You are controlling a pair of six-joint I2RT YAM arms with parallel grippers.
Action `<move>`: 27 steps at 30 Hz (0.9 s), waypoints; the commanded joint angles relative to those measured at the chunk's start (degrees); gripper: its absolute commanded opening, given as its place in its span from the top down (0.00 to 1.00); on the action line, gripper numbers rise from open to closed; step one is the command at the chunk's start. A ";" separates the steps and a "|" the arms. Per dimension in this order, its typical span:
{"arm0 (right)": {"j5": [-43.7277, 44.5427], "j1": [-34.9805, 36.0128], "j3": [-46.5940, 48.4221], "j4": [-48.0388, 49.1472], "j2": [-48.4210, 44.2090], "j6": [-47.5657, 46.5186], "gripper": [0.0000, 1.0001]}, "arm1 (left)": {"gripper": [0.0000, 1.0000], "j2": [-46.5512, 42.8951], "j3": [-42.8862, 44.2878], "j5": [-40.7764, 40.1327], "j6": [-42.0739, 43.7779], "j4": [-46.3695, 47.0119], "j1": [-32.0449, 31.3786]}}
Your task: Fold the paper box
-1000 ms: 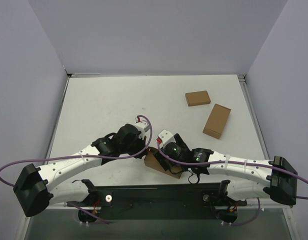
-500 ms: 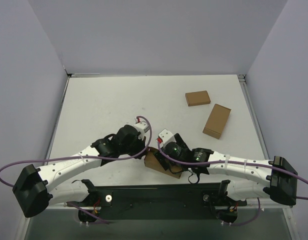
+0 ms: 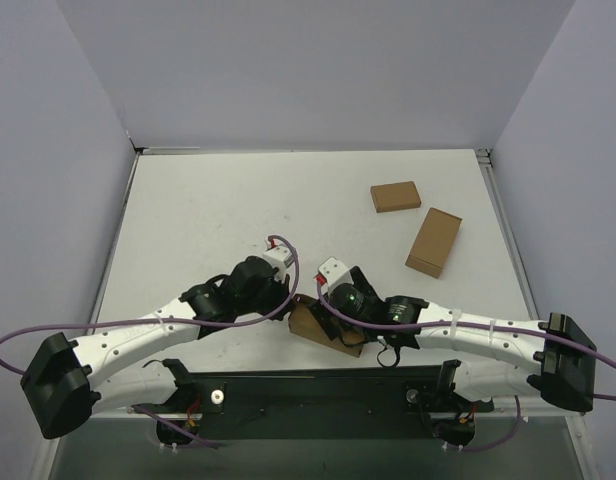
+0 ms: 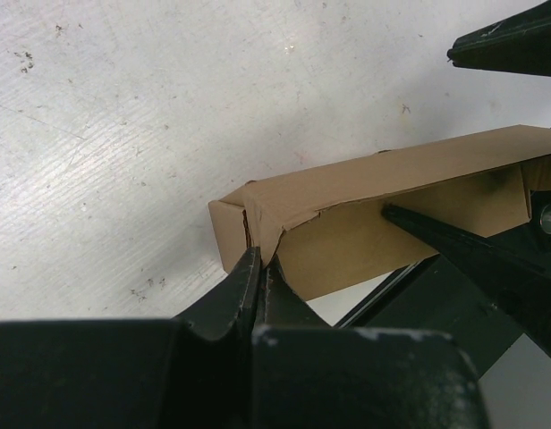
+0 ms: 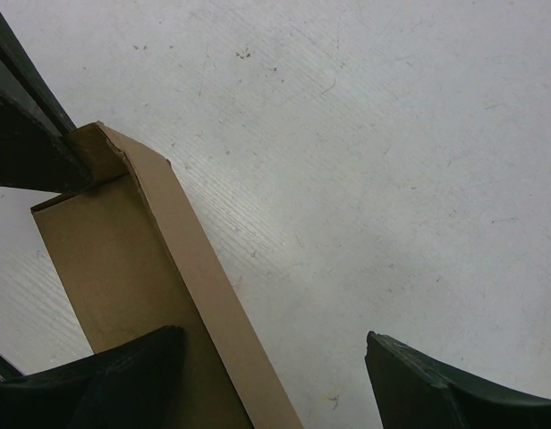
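Brown paper box (image 4: 374, 183), corner in left jaws (pinched)

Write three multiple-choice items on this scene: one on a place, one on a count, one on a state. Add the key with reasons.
1. Where does the paper box lie?
A. At the middle of the near edge of the table
B. In the far left corner
C. On top of another box

2. How many smaller brown boxes lie apart from it on the far right?
A. One
B. Two
C. Four

3. How do the jaws of the left gripper stand?
A. Wide open above bare table
B. Shut on a corner of the paper box
C. Shut on a smaller box

Key:
1 A, since the top view shows it close to the arm bases.
2 B, since two lie side by side there.
3 B, since the left wrist view shows cardboard pinched between them.
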 commanded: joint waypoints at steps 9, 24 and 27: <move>2.18 -0.74 -0.56 -6.76 -1.61 0.83 0.17 | 1.00 -2.05 -0.07 -8.75 -0.22 -6.90 -2.59; 2.27 -1.00 -1.62 -6.40 0.32 1.53 0.22 | 1.00 -1.61 1.77 -8.31 -1.27 -7.79 -3.29; 2.18 -1.09 -1.35 -6.32 0.85 1.53 0.22 | 1.00 -2.66 3.01 -7.35 -2.41 -7.70 -3.29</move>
